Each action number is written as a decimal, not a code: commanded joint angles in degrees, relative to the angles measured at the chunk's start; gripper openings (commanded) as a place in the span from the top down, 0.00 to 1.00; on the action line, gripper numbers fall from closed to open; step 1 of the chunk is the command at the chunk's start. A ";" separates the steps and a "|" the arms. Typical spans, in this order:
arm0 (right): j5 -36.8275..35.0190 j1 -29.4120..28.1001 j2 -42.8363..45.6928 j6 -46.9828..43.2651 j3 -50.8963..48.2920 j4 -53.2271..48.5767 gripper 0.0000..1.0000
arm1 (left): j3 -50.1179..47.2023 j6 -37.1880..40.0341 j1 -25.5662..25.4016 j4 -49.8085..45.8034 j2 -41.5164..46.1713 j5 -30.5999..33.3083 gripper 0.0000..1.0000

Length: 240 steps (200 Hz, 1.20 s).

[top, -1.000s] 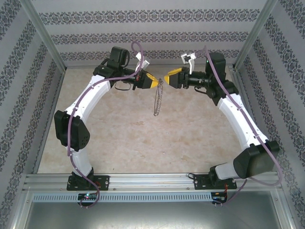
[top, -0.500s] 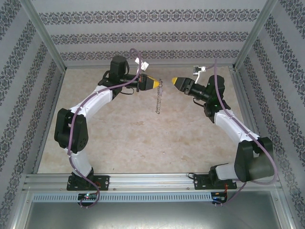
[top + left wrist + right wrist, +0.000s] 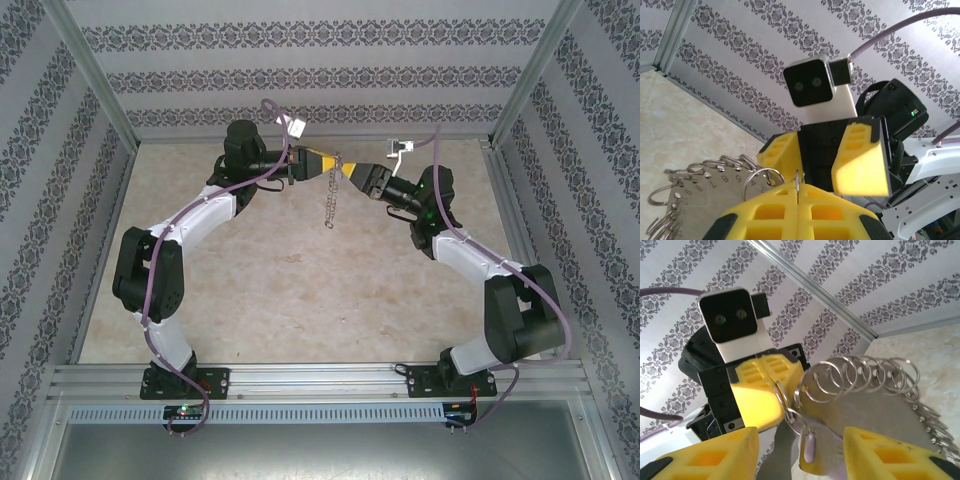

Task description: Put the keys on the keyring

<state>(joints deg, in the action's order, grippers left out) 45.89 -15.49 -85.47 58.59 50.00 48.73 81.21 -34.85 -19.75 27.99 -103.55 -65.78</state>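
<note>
The left gripper [image 3: 797,189] has its jaws pressed fully together on one thin wire loop at the rim of the keyring [image 3: 329,205]. The hoop therefore dangles free above the tabletop [image 3: 250,290] between the two arms, probably so that its fringe of wire loops [image 3: 860,372] is offered to the other arm at working height. Facing it nose to nose, the right gripper [image 3: 800,436] stands with its jaws about half apart, pinching nothing. The gap seems sized to close on the key [image 3: 809,447], a small pale slip hanging between the yellow fingers [image 3: 710,455] from a small loop just beside the left jaws. Whether the key is fully threaded on I cannot tell. From above, the keyring shows edge-on, its long line dropping from the grip toward the tabletop, its flat faces turned roughly toward the arms. The key's long axis likewise runs down from its loop, free end farthest from the left jaws.
</note>
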 commanded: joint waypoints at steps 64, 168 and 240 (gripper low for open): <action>3.03 -0.58 -2.72 2.93 1.58 8.63 0.63 | 0.23 -3.53 0.59 6.92 1.68 0.30 1.00; 5.59 -0.42 -5.80 7.48 3.80 15.16 0.97 | -0.22 -4.59 0.67 7.66 1.45 0.82 1.00; 6.79 -1.30 -4.75 7.46 1.17 14.12 1.00 | -0.80 -7.80 0.59 11.71 0.68 2.86 1.00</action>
<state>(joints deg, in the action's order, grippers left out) 50.41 -15.55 -90.91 66.11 52.21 60.27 80.36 -40.40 -19.38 33.45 -103.55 -63.99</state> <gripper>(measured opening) 0.064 0.053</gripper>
